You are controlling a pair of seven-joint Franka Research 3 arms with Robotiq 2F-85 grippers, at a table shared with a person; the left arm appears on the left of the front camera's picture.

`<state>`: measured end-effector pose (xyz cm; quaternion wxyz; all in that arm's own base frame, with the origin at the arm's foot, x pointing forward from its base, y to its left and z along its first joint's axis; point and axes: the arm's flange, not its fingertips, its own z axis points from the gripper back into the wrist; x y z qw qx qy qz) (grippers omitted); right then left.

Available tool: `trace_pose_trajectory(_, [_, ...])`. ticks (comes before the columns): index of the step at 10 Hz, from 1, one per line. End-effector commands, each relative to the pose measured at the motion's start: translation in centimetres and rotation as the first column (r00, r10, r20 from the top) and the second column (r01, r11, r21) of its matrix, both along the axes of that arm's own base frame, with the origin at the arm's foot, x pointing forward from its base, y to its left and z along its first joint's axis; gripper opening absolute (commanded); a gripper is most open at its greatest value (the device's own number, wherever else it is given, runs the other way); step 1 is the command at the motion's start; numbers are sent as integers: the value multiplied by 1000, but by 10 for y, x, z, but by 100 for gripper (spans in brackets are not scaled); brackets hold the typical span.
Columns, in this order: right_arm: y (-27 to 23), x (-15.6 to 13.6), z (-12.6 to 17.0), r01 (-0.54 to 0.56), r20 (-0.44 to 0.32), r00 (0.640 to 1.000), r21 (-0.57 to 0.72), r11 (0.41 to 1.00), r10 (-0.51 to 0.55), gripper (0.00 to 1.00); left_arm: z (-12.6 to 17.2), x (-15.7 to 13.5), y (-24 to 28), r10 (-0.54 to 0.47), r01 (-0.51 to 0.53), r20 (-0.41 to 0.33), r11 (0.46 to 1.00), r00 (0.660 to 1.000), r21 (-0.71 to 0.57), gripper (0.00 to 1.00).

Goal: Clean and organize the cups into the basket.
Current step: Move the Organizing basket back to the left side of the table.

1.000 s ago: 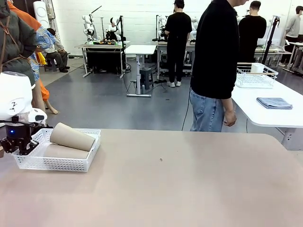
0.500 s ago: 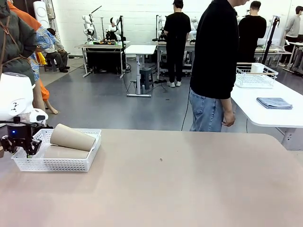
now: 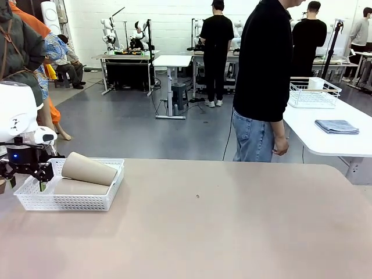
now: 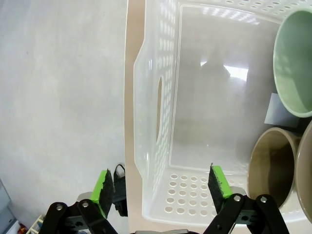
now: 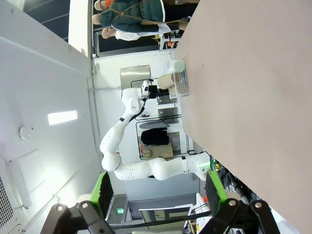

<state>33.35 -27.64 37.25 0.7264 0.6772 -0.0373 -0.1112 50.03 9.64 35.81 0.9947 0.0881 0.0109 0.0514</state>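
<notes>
Hovering at the far left edge of the desk, the left gripper is seen over the near end of the white lattice basket, its fingers spread wide and empty, astride the basket's end wall with the handle cut-out. Two tan-brown cups are laid on their sides in the basket, one stacked on the other. In the left wrist view a pale mint green cup is shown lying in the basket beside the tan ones, its open mouth turned to the camera. A person in a black top is stood at the desk's far side. The right gripper is held wide apart and empty, well clear of the desk.
</notes>
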Motion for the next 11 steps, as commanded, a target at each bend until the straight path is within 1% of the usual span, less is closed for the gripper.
trace_pose_trajectory(1, [0, -2, -1, -3, 18, 1000, 8, 1000, 3, 100, 4, -3, 2, 0, 0, -11, 1000, 1000, -17, 100])
trace_pose_trajectory(3, [0, -2, -1, -3, 18, 1000, 8, 1000, 3, 100, 4, -2, 3, -5, 4, -19, 1000, 1000, -5, 100])
trace_pose_trajectory(4, [0, -2, -1, -3, 18, 1000, 8, 1000, 3, 100, 22, -8, 1, -24, 24, -25, 1000, 999, 16, 100])
trace_pose_trajectory(5, [0, -2, -1, -3, 18, 1000, 8, 1000, 3, 100, 58, -24, -4, 0, 1, 44, 1000, 999, -12, 100])
trace_pose_trajectory(6, [0, -2, -1, -3, 18, 1000, 8, 1000, 3, 100, 98, -49, -10, 14, -9, 149, 999, 989, -34, 100])
trace_pose_trajectory(7, [0, -2, -1, -3, 18, 1000, 8, 1000, 3, 100, 130, -80, -17, 22, -13, 241, 999, 970, -40, 100])
trace_pose_trajectory(8, [0, -2, -1, -3, 18, 1000, 8, 1000, 3, 100, 153, -116, -24, 19, -8, 334, 999, 942, -36, 100])
trace_pose_trajectory(9, [0, -2, -1, -3, 18, 1000, 8, 1000, 3, 100, 161, -141, -31, 24, -13, 370, 999, 929, -33, 100])
trace_pose_trajectory(10, [0, -2, -1, -3, 18, 1000, 8, 1000, 3, 100, 160, -161, -36, -4, 17, 381, 999, 924, -32, 100])
trace_pose_trajectory(11, [0, -2, -1, -3, 18, 1000, 8, 1000, 3, 100, 153, -176, -40, -34, 50, 372, 998, 928, -33, 100])
